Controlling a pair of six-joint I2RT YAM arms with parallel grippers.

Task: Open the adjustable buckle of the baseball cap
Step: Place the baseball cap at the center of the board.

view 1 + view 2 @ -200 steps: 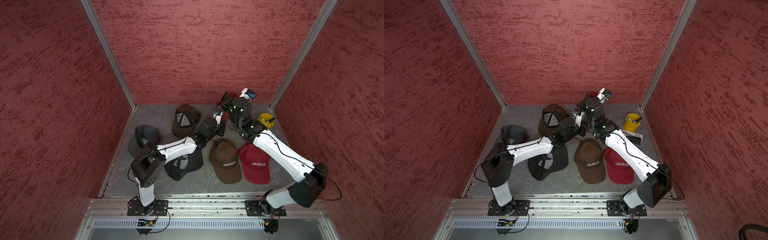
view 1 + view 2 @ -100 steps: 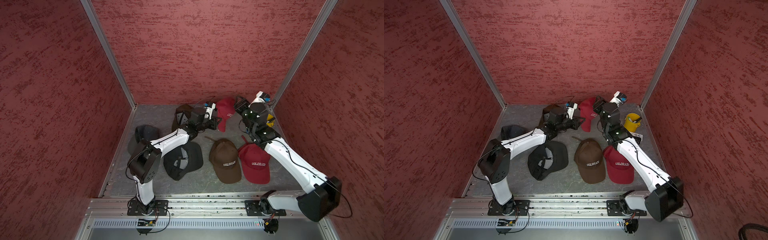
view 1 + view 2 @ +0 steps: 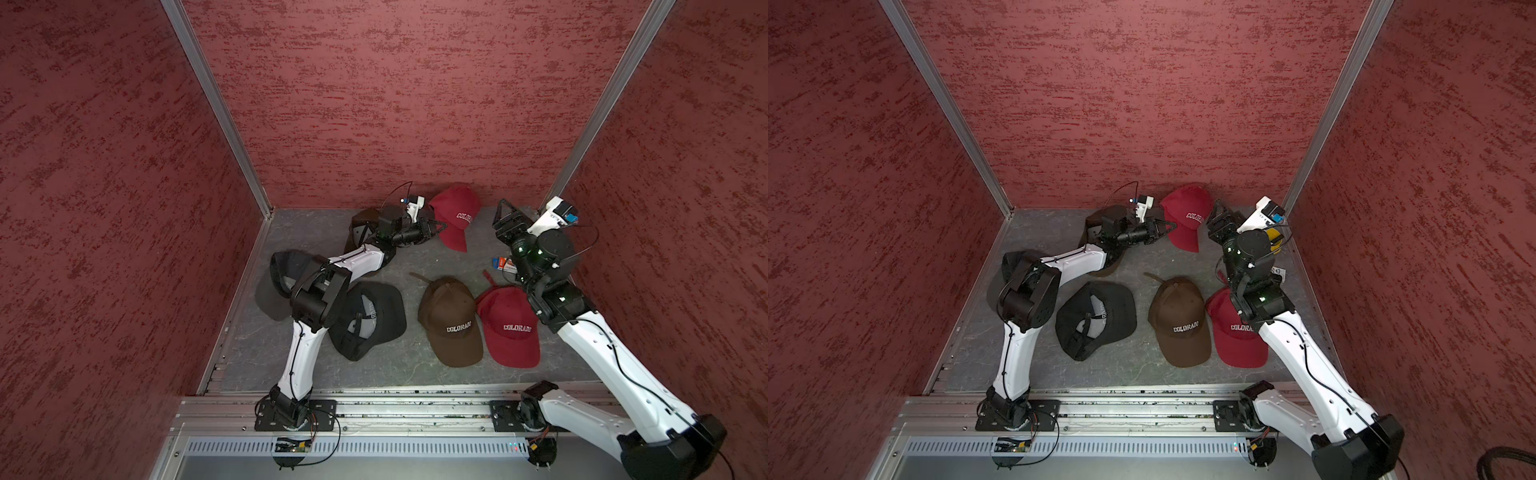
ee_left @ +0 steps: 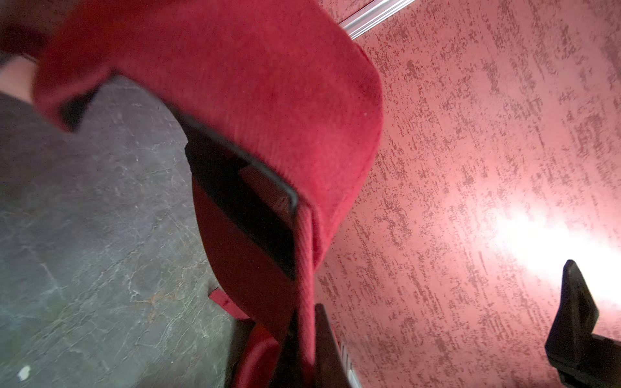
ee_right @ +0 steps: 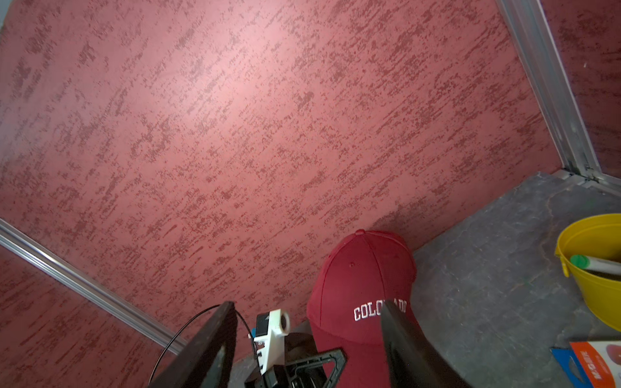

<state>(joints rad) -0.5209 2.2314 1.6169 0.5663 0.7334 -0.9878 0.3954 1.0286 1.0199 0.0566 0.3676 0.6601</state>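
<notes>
The red baseball cap (image 3: 455,214) (image 3: 1185,216) lettered COLORADO is held up in front of the back wall, its peak toward the front. My left gripper (image 3: 437,227) (image 3: 1168,226) is shut on its edge; in the left wrist view red fabric (image 4: 304,336) is pinched between the jaws, with the black sweatband (image 4: 242,201) and a loose strap end (image 4: 223,300) showing. The buckle is hidden. My right gripper (image 3: 505,220) (image 3: 1223,220) (image 5: 308,304) stands open to the right of the cap, clear of it, with nothing between its fingers.
A brown cap (image 3: 451,324), a second red cap (image 3: 509,328) and a black cap (image 3: 370,320) lie across the front. A dark grey cap (image 3: 282,282) lies at the left under the left arm. A yellow bucket (image 5: 594,268) and an orange package (image 3: 503,264) sit at the right.
The right gripper has let go of the red cap, opened and swung away to the right. The left arm has carried the cap back toward the wall, still gripping it.
</notes>
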